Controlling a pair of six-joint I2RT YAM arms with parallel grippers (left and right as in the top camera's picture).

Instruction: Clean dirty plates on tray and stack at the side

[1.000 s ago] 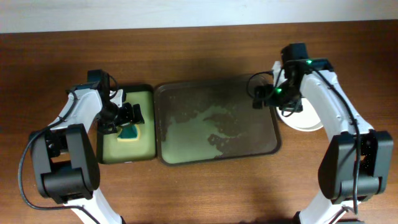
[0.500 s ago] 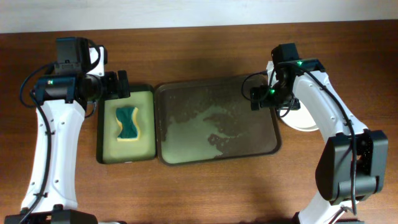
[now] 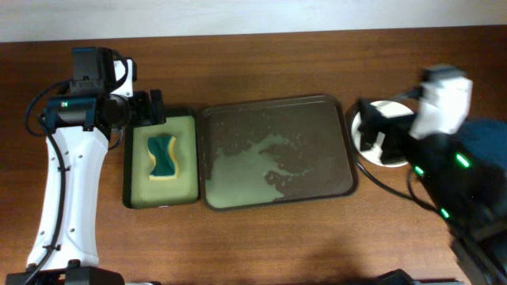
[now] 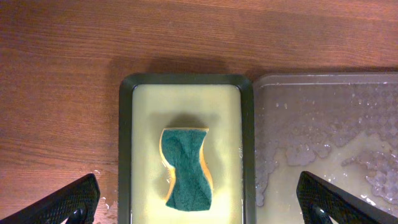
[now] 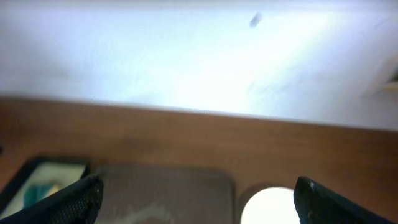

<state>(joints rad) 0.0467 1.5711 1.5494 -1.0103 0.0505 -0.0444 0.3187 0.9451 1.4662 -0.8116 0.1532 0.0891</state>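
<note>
The large dark brown tray lies mid-table with no plates on it, only soapy water. It also shows in the left wrist view and, blurred, in the right wrist view. The white plates lie to the right of the tray, partly hidden by my right arm; I cannot tell how many there are. They also show in the right wrist view. My left gripper is open and empty, high above the sponge. My right gripper is open, empty and raised high, looking blurred.
A smaller dark tray with a pale yellow-green inside lies left of the big tray and holds the green-and-yellow sponge. A pale wall runs along the table's far edge. Bare wooden table lies in front of both trays.
My right arm has lifted away from the tray's right end and swung up toward the camera. My left arm rose from the sponge tray a second ago, left the sponge there, and is now still.
</note>
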